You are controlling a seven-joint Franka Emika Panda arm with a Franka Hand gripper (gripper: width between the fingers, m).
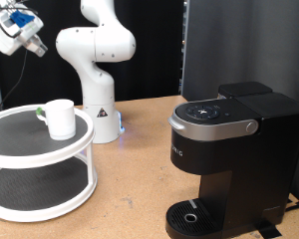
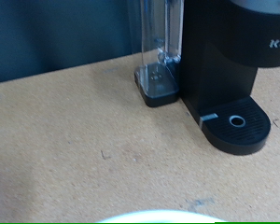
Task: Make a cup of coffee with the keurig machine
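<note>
The cup (image 1: pixel 60 118) is a plain white mug standing upright on the top tier of a round white stand (image 1: pixel 20 139) at the exterior view's left. The keurig machine (image 1: pixel 234 139) is black with a silver-grey lid handle and stands at the exterior view's right, lid down, its round drip tray (image 1: pixel 194 214) bare. My gripper (image 1: pixel 32 45) hangs high at the exterior view's top left, above and well apart from the cup, with nothing seen in it. In the wrist view the keurig machine (image 2: pixel 224 65) and its drip tray (image 2: pixel 238 121) show; my fingers do not.
The white robot base (image 1: pixel 98 95) stands behind the stand on the brown tabletop (image 1: pixel 140 169). A small green bit shows at the cup's handle. The machine's clear water tank (image 2: pixel 159 47) shows in the wrist view. A white curved rim (image 2: pixel 159 217) shows at that frame's edge.
</note>
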